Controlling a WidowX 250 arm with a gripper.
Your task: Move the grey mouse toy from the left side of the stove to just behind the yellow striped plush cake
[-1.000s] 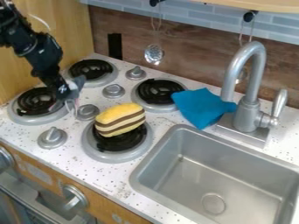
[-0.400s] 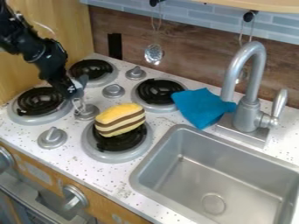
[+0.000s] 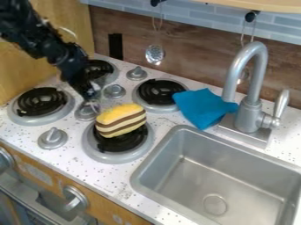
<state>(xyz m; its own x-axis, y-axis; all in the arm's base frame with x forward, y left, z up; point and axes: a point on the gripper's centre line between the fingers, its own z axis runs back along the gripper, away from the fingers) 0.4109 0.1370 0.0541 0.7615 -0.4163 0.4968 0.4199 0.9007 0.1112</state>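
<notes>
Yellow with brown stripes, the toy (image 3: 120, 121) rests on the burner (image 3: 117, 157) nearest the sink (image 3: 220, 178), ungripped; handling looks unstarted. The end effector (image 3: 92, 104) hangs just beside it, its opening impossible to tell.

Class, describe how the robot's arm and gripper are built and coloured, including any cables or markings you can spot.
The arm is black, with chunky, angular segments and bulky joints. A thin, pale, curved strand, probably a cable, loops beside it. The gripper is mostly black, with small whitish patches; no lettering is readable.
</notes>
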